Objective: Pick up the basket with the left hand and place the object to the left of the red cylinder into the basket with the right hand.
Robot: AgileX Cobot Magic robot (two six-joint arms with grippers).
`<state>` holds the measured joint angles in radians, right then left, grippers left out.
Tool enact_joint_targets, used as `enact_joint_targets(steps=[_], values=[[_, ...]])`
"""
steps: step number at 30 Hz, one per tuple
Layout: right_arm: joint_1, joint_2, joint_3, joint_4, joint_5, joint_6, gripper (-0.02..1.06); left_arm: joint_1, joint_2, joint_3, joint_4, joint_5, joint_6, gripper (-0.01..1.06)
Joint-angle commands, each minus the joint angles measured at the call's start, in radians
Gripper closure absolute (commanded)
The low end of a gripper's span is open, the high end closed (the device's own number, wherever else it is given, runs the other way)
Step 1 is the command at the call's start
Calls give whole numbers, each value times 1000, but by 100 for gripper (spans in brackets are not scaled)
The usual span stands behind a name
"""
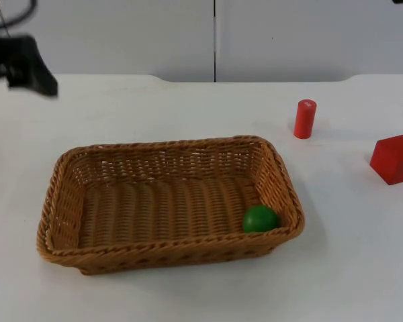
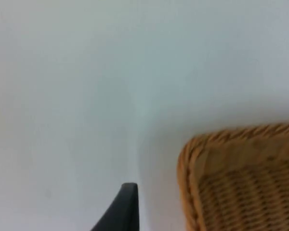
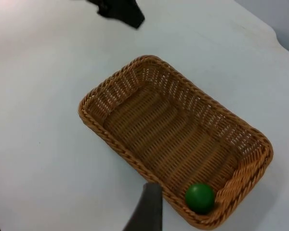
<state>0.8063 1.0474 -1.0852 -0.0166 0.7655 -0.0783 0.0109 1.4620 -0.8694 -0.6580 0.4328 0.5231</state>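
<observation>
A brown wicker basket [image 1: 168,144] rests on the white table in the middle of the top view. Inside it, a green ball [image 1: 260,219] lies in the front right corner. A red cylinder [image 1: 305,119] stands upright behind and to the right of the basket. My left gripper [image 1: 33,74] hangs over the table's far left, apart from the basket and holding nothing; a corner of the basket [image 2: 188,159] is seen from its wrist. My right gripper [image 3: 147,211] is high above the table, looking down on the basket [image 3: 115,144] and the green ball [image 3: 200,197].
A red cube [image 1: 395,159] sits at the right edge of the table, right of the cylinder. The grey partition wall [image 1: 215,33] closes the back. Bare white table surrounds the basket on all sides.
</observation>
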Motion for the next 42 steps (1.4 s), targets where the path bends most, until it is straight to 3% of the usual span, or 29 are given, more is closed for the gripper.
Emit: enact_joint_targets(steps=[1, 8, 12, 19, 23, 34, 38, 42], values=[[4, -6, 2, -8, -21, 1, 29, 3, -79, -4, 42, 15, -3, 0], [4, -6, 2, -6, -54, 19, 29, 3, -291, -4, 37, 61, -11, 0], [4, -6, 2, -6, -65, 22, 29, 3, -390, -4, 35, 149, -26, 0], [4, -76, 17, -6, -79, 22, 29, 3, -537, -4, 39, 219, -26, 0], [4, -240, 116, -4, -108, 26, 29, 3, -675, 11, 50, 307, -26, 0], [4, -585, 323, -4, -95, 26, 29, 3, -957, 187, 131, 327, -171, 0], [4, -694, 363, -4, -56, 26, 29, 3, -1060, 189, 256, 396, -260, 0], [4, -799, 376, -6, 98, 26, 29, 3, -1208, 191, 456, 475, -419, 0]])
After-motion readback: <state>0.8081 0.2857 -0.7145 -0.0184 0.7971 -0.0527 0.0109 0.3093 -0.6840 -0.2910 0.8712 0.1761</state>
